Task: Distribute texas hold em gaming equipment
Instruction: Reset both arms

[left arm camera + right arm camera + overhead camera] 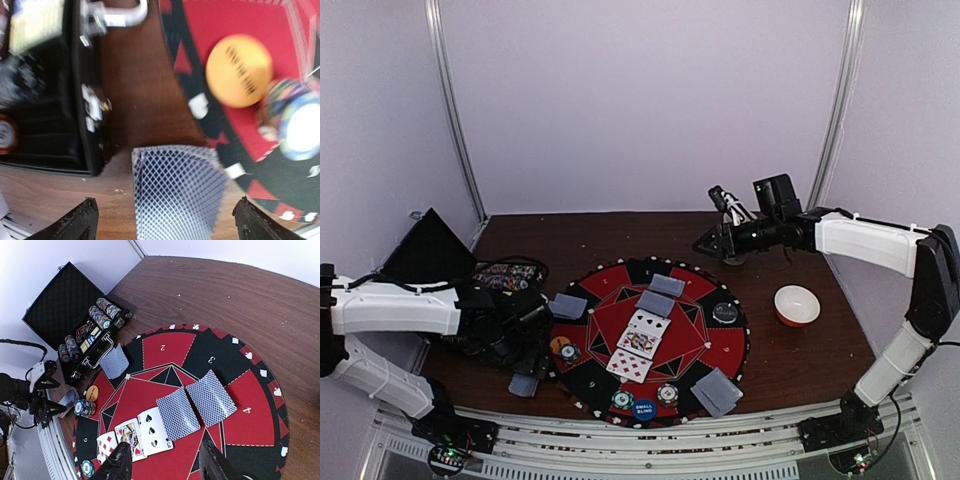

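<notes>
A round red and black poker mat [705, 345] holds face-down cards [655, 303], face-up cards [638, 350], chips [667, 394] and a blue button [644, 408]. My left gripper [167, 202] hangs open just off the mat's left edge. A grey-blue backed card stack [175, 192] lies flat on the wood between its fingers, touching neither. An orange button [239, 70] and a chip stack [295, 122] sit just beyond. My right gripper [164, 445] is open and empty, high over the mat, above the face-up cards [135, 435] and two face-down cards [195, 405].
An open black case [55, 305] with rows of chips stands at the back left, close to my left arm [400, 305]. A white bowl with an orange rim [797, 305] sits right of the mat. A dark button [725, 312] lies on the mat's right side.
</notes>
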Available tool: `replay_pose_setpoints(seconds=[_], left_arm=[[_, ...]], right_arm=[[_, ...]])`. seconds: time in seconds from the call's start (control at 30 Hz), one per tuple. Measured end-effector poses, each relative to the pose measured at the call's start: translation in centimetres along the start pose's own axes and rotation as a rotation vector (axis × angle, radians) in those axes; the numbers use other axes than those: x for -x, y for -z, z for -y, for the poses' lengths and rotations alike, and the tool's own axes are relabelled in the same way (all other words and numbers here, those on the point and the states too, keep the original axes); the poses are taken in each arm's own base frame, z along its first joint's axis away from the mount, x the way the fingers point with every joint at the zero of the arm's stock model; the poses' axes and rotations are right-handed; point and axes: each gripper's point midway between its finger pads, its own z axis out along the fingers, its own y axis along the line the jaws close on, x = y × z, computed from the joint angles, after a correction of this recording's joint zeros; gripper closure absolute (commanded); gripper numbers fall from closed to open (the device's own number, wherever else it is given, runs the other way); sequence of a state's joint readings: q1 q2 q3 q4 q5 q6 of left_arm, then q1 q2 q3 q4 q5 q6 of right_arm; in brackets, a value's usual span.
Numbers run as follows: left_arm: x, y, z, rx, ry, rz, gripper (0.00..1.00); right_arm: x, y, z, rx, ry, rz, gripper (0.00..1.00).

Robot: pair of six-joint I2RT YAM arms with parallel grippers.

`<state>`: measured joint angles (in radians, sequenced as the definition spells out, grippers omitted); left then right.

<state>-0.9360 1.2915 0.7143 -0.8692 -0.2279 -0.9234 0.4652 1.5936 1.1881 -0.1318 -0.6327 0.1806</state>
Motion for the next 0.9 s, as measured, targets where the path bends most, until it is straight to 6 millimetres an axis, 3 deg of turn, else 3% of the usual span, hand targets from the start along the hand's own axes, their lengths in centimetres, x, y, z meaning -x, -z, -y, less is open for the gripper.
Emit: replay_pose_setpoints(seconds=[0.07,0.1,0.17,0.3,0.43,0.53,0.6,0.67,0.77,0.83,0.9], left_arm=[[1.4,1.5,0.3,-0.005,0.007,0.038,0.02],[2.0,2.2,0.4,-0.008,0.011,0.056,0.02],[3.6,4.1,0.6,-0.014,0.017,0.102,0.02],[8.2,7.9,0.4,-0.035,0.041,0.220,0.02],[14.7,11.1,-2.9,-0.043,0.121,0.388,0.02],[19.1,13.0,-7.5,-0.007,0.205,0.541,0.02],[21.3,14.4,-10.8,0.028,0.267,0.638,0.02],[23.3,16.0,-14.9,0.070,0.345,0.750,0.02],[24.5,17.3,-20.5,0.181,0.433,0.872,0.02],[24.6,16.7,-22.5,0.238,0.448,0.905,0.02],[24.3,15.4,-23.7,0.277,0.452,0.919,0.02]], right_arm=[[0.3,0.1,0.0,-0.010,0.003,0.004,0.46],[0.6,0.3,0.1,-0.019,0.005,0.009,0.35],[1.7,0.6,0.0,-0.036,0.010,0.028,0.02],[5.3,2.0,-0.1,-0.090,0.062,0.099,0.00],[10.2,4.9,1.4,-0.182,0.080,0.219,0.00],[13.8,9.8,6.3,-0.326,0.031,0.349,0.00],[15.0,14.7,10.8,-0.453,-0.034,0.445,0.00],[14.6,19.7,14.8,-0.588,-0.099,0.536,0.00],[11.5,26.0,18.8,-0.783,-0.170,0.628,0.00],[8.8,27.7,19.4,-0.868,-0.170,0.653,0.00],[6.3,27.4,19.2,-0.896,-0.145,0.657,0.00]])
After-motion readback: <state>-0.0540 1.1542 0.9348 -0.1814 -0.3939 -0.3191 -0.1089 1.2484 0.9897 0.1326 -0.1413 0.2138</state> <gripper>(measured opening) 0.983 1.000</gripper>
